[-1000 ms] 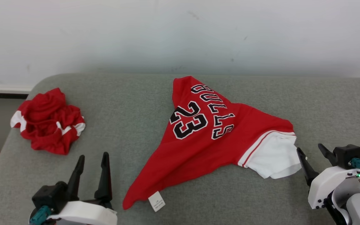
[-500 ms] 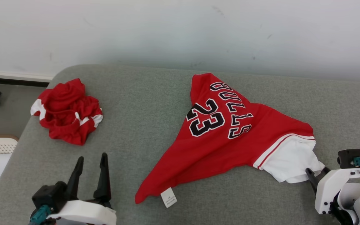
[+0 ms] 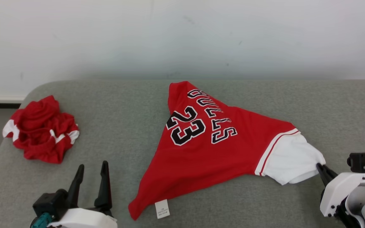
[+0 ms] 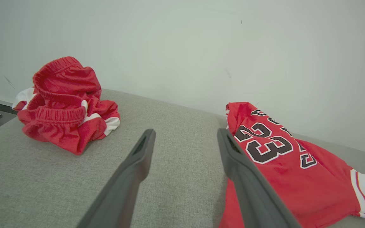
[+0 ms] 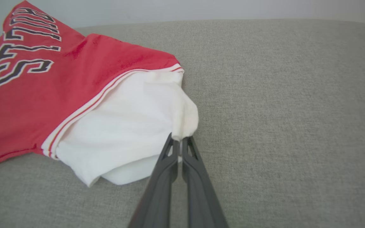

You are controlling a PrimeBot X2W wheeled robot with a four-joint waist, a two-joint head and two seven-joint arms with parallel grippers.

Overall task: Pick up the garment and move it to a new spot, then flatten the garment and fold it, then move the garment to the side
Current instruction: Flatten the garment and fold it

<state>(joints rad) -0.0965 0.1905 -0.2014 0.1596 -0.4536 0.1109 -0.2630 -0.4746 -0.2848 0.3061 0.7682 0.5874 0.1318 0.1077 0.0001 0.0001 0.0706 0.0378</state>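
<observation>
Crumpled red shorts (image 3: pixel 40 129) lie beyond the wide-open, empty left jaws, while the right jaws are pinched shut on the white sleeve (image 5: pixel 131 126) of the red jersey (image 3: pixel 208 155) lying between them.

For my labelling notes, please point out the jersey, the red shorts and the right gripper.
jersey (image 3: pixel 206 158): head view, plain red cloth beside the number.
red shorts (image 3: pixel 40 129): head view, middle of the heap.
right gripper (image 5: pixel 178 141): right wrist view, between its shut fingertips.

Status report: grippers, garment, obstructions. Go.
Right gripper shut on white sleeve of red number-23 jersey. Left gripper open, over grey cushion, holding nothing. Crumpled red-and-white shorts far left, clear of jersey.
</observation>
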